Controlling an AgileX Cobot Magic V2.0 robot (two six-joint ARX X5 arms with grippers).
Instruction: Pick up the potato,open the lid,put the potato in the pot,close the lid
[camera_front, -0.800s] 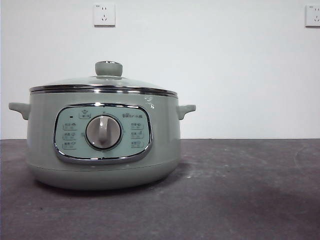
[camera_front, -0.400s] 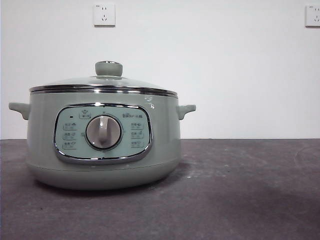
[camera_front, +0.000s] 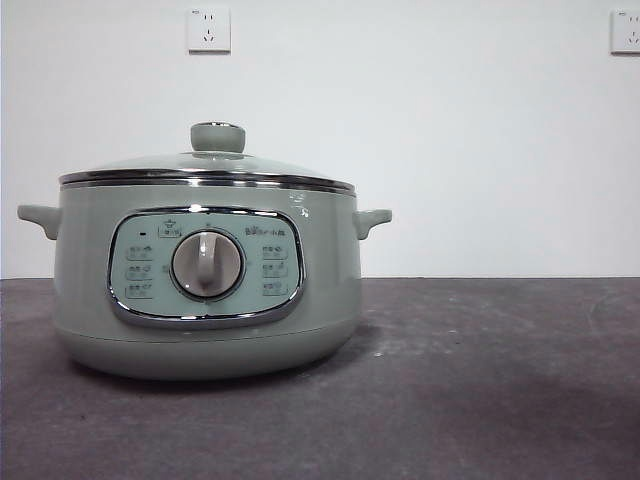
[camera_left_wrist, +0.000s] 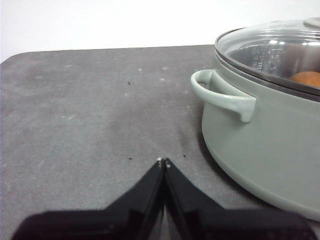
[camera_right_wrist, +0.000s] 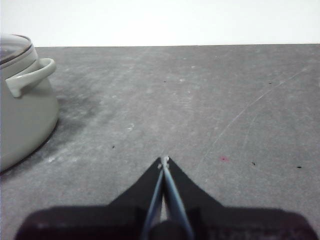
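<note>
The potato (camera_left_wrist: 306, 78) shows only as an orange-brown patch seen through the glass of the lid (camera_left_wrist: 270, 52), so it lies inside the pot (camera_front: 205, 275), low against the steel inner wall. From the front view it cannot be seen at all. The lid sits level on the pot's rim, its steel edge seated all round as far as the front view shows, and its pale green knob (camera_front: 217, 137) stands upright at the centre. Judging by this, the potato is in and the lid is back on, so the task looks finished or very nearly so.

The pot stands on the dark grey counter (camera_front: 480, 380) with its button panel and grey dial (camera_front: 207, 264) facing the front camera, a small handle sticking out on each side.

The left hand (camera_left_wrist: 163, 162) is closed, its two black jaws pressed tip to tip and gripping nothing; it hangs low over the counter, near the pot, on the side of one handle (camera_left_wrist: 220, 92). The right hand (camera_right_wrist: 164, 161) is likewise closed and empty, farther from the pot, on the side of the other handle (camera_right_wrist: 35, 75). Both are clear of the pot and lid, which fits two arms parked once nothing needs holding. Neither appears in the front view.

Behind the pot, two wall sockets (camera_front: 208, 29) sit high on the white wall.
</note>
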